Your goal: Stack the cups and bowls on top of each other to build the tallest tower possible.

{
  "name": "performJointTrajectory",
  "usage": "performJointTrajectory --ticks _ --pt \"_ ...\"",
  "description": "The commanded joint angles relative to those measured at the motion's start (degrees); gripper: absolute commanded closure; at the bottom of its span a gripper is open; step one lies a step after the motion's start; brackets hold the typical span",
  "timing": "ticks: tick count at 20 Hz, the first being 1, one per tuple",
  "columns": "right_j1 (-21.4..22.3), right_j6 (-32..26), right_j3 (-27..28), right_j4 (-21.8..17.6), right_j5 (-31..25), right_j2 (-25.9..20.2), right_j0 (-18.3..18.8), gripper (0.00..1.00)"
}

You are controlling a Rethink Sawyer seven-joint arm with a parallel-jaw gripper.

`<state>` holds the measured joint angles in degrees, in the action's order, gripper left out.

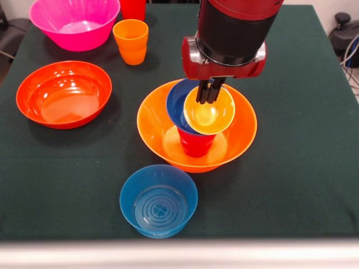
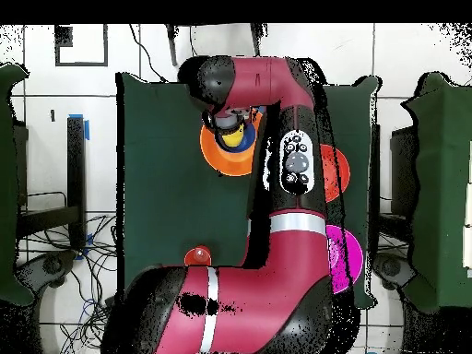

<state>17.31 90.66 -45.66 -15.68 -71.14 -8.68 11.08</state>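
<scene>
We see the gripper (image 1: 208,95) hanging over the tower (image 1: 197,126), its dark fingers (image 1: 204,93) drawn close together on the far rim of a small yellow bowl (image 1: 209,110), so we take it as clenched on that bowl. The bowl is tilted, its mouth turned towards the front camera, which suggests it hangs from one pinched edge and is not yet seated.

The tower stands near the middle of the desk (image 1: 314,140): the big yellow-orange bowl (image 1: 168,143) is the base, a red cup (image 1: 195,143) stands inside it, and a small dark blue bowl (image 1: 178,103) sits on that cup, leaning a little. We judge the wide base is there for steadiness, with narrow and wide pieces alternating to gain height. The yellow bowl overlaps the dark blue bowl; whether it touches it we cannot tell.

Waiting apart are the light blue bowl (image 1: 159,200) at the near edge, the orange-red bowl (image 1: 63,94) to the picture's left, and the pink bowl (image 1: 74,22), an orange cup (image 1: 131,41) and another red cup (image 1: 133,8) at the far side.

From overhead the arm (image 2: 277,184) hides most of the tower; only parts of the base bowl (image 2: 219,159), the dark blue bowl and the yellow bowl show.
</scene>
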Motion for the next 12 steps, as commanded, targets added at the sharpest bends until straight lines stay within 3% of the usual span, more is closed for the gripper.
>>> performJointTrajectory --ticks 1,4,12 --pt "-1.59 -6.46 -5.71 -0.77 1.70 -3.96 0.76 1.00" --pt "-1.36 -6.25 -4.59 -0.89 -3.44 -3.05 0.20 1.00" --pt "-2.17 -6.56 -4.04 -1.37 -5.46 -2.50 0.25 1.00"
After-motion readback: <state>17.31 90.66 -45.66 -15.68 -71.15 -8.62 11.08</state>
